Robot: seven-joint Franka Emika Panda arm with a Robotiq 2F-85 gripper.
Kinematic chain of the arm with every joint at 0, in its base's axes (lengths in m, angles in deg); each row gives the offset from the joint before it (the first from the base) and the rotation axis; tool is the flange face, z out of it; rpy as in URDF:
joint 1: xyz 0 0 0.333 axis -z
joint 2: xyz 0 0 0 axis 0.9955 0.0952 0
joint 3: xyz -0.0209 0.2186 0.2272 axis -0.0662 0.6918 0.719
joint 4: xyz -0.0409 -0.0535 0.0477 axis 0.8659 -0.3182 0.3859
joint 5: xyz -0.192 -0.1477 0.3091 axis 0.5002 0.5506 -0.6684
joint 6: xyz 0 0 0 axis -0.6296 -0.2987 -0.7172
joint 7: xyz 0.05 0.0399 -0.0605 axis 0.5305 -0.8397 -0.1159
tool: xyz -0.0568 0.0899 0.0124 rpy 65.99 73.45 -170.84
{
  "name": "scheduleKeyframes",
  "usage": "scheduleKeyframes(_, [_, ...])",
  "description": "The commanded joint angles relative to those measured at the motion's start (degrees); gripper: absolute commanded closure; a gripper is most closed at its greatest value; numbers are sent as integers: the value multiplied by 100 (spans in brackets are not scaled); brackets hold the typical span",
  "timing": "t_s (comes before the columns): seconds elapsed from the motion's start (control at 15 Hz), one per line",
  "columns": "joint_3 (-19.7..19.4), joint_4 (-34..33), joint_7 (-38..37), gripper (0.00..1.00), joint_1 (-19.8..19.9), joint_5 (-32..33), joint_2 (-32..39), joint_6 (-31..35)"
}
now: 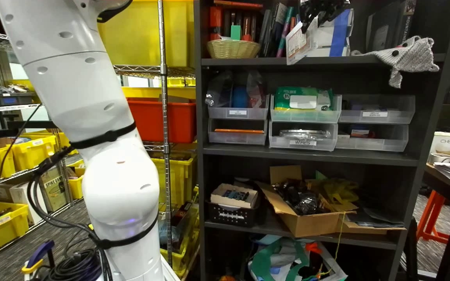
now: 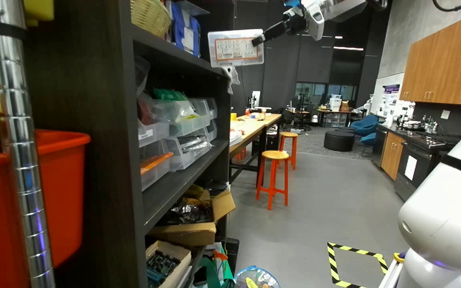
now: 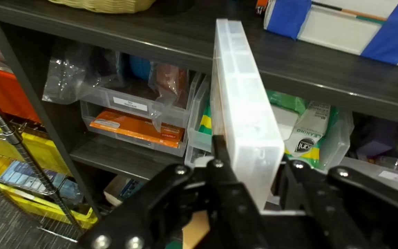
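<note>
The gripper [image 3: 252,152] pinches a clear plastic box [image 2: 232,50] up high, near the edge of the dark shelf [image 3: 185,31]. A wicker basket [image 1: 233,49], a white box with blue stripes [image 3: 339,33] and a gray knitted toy [image 1: 408,56] take up room on that shelf, and just below are clear bins [image 1: 311,116], one with green wipes [image 1: 303,98].

Case label's print [image 2: 235,49] illegibly small
</note>
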Motion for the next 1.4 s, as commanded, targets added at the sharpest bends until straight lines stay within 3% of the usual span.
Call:
scheduleKeyframes(0.0, [-94, -170, -455, 93, 122, 130, 177, -389])
scheduleKeyframes(0.6, [-209, -235, -922, 93, 153, -81, 636, -1145])
scheduleKeyframes(1.33, [-161, -651, -1337, 93, 156, -802, 1656, -1780])
